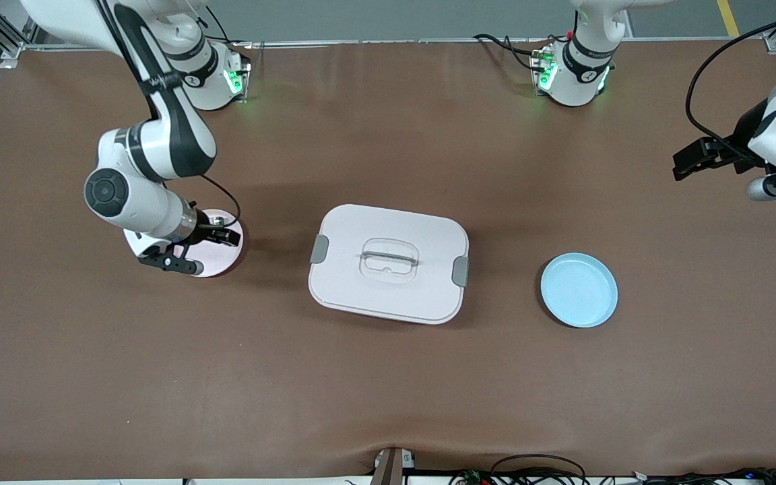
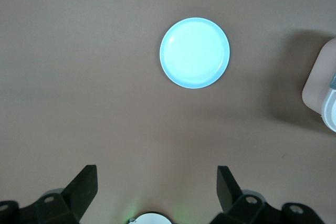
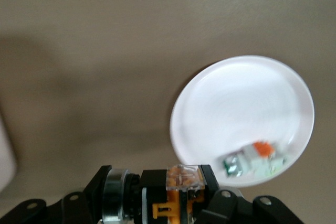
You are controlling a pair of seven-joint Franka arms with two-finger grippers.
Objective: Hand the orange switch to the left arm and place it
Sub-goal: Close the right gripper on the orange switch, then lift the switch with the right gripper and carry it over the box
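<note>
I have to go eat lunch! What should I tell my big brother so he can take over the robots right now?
Right end effector: shut on the small black-and-orange cylindrical switch, over the round pink plate.
Left end effector: open, holding nothing, waiting over the table at the left arm's end.
The large white plastic box sits mid-table, between the pink plate and the bare round blue plate. A whitish switch lies on the pink plate.
Done: orange switch gripped.
Left: carry it clear of the box, hand it to the left arm, probably for the blue plate.

Right claw point(image 1: 207, 250) over pink plate point(image 1: 221, 259); left arm point(image 1: 775, 138) waits.
</note>
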